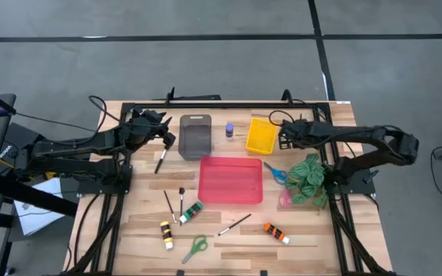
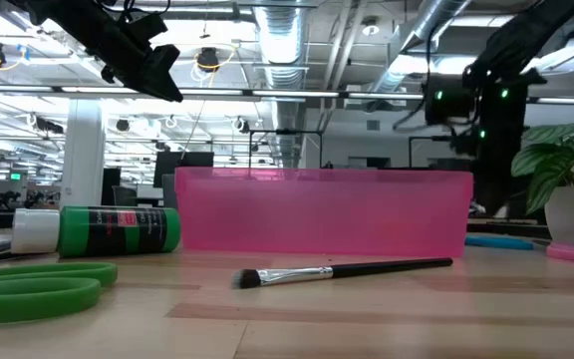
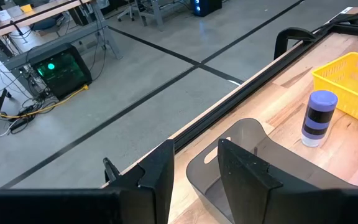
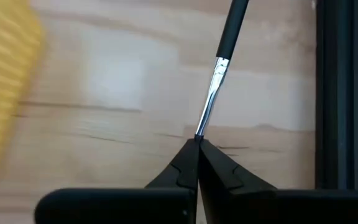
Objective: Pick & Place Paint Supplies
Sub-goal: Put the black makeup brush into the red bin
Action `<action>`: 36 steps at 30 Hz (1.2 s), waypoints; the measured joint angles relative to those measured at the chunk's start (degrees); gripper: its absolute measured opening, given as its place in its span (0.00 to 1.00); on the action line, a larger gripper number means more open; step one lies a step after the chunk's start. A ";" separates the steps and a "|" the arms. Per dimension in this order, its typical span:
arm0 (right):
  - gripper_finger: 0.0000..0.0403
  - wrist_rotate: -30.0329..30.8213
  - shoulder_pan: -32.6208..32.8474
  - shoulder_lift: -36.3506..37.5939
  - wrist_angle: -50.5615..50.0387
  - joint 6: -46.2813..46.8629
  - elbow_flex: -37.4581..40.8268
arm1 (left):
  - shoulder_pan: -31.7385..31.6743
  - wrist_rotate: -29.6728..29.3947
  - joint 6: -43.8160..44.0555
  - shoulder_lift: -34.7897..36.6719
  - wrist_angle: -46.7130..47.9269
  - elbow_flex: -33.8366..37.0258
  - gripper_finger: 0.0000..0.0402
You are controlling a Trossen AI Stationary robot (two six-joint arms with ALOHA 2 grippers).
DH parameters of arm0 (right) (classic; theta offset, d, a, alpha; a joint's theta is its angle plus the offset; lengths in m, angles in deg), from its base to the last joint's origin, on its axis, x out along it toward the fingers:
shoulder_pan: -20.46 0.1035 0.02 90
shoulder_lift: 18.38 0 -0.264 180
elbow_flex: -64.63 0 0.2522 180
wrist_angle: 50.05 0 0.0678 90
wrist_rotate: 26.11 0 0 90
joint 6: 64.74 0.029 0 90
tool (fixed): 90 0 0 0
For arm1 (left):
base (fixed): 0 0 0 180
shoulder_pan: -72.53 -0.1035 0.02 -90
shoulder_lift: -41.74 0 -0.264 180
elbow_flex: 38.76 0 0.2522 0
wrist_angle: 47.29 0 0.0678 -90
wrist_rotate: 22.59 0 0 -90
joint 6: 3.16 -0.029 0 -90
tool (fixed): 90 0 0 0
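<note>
My right gripper (image 4: 197,144) is beside the yellow tray (image 1: 262,135), toward the table's right edge, shut on a thin paintbrush (image 4: 224,46). My left gripper (image 3: 194,177) hovers open and empty at the grey tray's (image 1: 196,136) left edge. A dark-handled brush (image 1: 159,161) lies flat on the wood just nearer than it. A purple bottle (image 1: 229,130) stands between the grey and yellow trays. Near the front edge lie brushes (image 1: 235,224), a green bottle (image 1: 190,213), a yellow tube (image 1: 166,234), an orange tube (image 1: 276,232) and green scissors (image 1: 196,247). My right gripper pinches the paintbrush between its two fingertips at the end of the silver ferrule (image 4: 204,118). The brush runs on in line with the fingers, its dark handle (image 4: 232,25) pointing away from them over the wood. The handle's far end leaves the picture.
A red tray (image 1: 230,180) sits mid-table. Blue scissors (image 1: 276,173) lie next to a leafy plant (image 1: 309,180) on the right. A dark frame rail (image 1: 229,103) runs along the far edge. Bare wood shows between the red tray and the near items.
</note>
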 joint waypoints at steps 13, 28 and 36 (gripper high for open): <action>0.00 0.99 7.55 18.70 3.37 -2.44 -0.11 | 0.00 0.00 0.00 0.00 0.00 0.00 0.29; 0.00 -1.07 23.37 19.70 30.17 -19.79 -0.20 | 0.00 0.00 -0.07 0.00 0.00 0.00 0.29; 0.00 -3.23 31.32 13.78 41.00 -31.23 -0.20 | 0.00 0.01 -0.04 0.00 0.00 0.00 0.29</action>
